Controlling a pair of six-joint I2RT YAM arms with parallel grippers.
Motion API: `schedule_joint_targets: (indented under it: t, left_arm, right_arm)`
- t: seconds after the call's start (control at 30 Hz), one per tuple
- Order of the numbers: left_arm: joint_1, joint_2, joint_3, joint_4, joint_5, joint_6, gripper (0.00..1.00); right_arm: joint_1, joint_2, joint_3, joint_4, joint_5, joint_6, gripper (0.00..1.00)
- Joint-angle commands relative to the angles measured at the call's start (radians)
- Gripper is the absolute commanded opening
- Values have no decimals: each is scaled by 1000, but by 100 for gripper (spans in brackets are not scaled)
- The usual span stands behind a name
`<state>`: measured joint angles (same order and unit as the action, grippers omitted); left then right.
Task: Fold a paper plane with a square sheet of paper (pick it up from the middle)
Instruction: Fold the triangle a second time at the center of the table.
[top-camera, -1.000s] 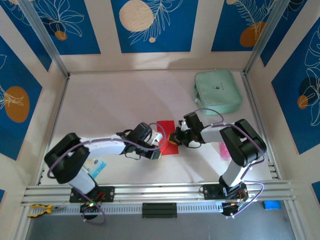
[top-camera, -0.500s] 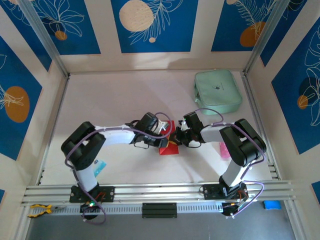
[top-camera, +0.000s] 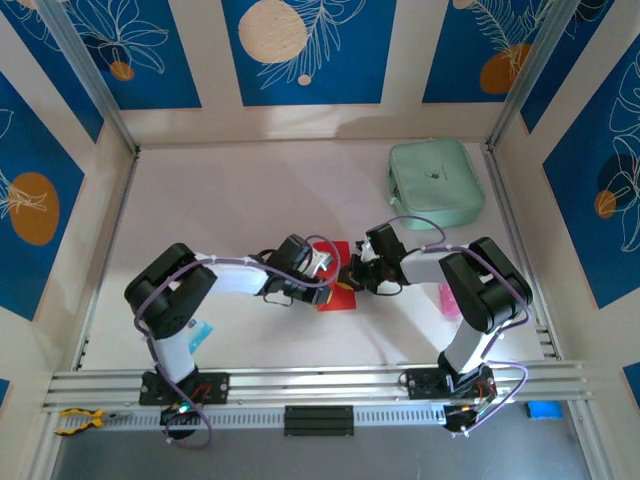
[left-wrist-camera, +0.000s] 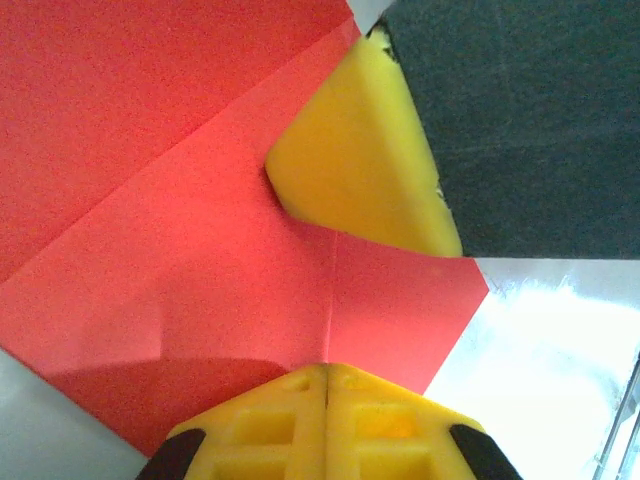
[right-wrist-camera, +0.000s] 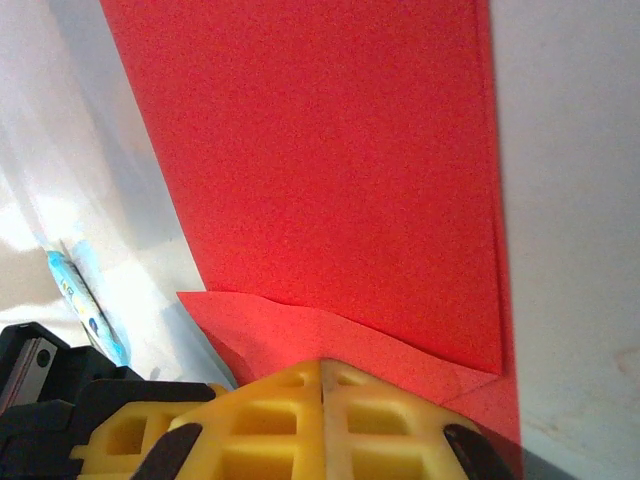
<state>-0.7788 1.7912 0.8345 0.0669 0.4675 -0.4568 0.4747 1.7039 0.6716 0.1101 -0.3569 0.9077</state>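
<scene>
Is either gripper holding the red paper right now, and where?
Both appear to hold it. Both are shut with tips against the square sheet of paper: left gripper at a crease, right gripper at a folded flap.

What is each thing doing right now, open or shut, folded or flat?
red sheet of paper: partly folded, creased, lying on the table.
left claw: shut, tip on the paper.
right claw: shut, tip on the paper.
mint-green pouch: lying flat, looks closed.
</scene>
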Motion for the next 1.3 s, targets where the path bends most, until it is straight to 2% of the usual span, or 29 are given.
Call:
schedule_joint_targets:
  t: [0.0,0.27,0.4,0.53,0.7,1.07,1.27]
  left_arm:
    - [5,9,-51,-132,-58,17,0]
    - [6,4,-33,-116,-71,7,0]
    - [6,2,-41,-90,-76,-14,0]
    - [5,-1,-47,-87,-78,-18,0]
    - [5,4,-52,-85,-73,-20,0]
    - [6,34,-55,-68,-47,-27,0]
    - [6,33,-61,-65,-45,-30,0]
  right_arm:
    - [-8,-15,6,-102,30,-35,0]
    - [23,-57,32,-31,-43,-60,3]
    - [66,-24,19,37,-19,-13,3]
    - [78,25,2,-9,57,12,1]
    - [4,41,-62,62,47,33,1]
    - [-144,19,-22,13,59,-26,2]
    - [-168,-65,-12,7,37,-47,3]
